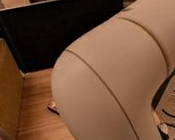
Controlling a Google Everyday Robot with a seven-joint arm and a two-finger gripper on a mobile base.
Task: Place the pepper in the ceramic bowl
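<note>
1. I am viewing the scene with the arm housing (128, 77) filling most of the picture. It is standing between the camera and the right part of the table (37, 124).
2. The pincer is lying out of view, somewhere past the housing. I cannot tell whether it is released or grasping anything.
3. I am not seeing the pepper or the ceramic bowl. I am judging that both are sitting on the covered part of the table.
4. Only the corner of a small flat item (52, 107) is showing at the housing's edge.
5. A wooden side panel (1, 95) and a dark back panel (49, 35) are enclosing the table and limiting approach to the front.
6. I am treating the placement as not yet confirmed.
</note>
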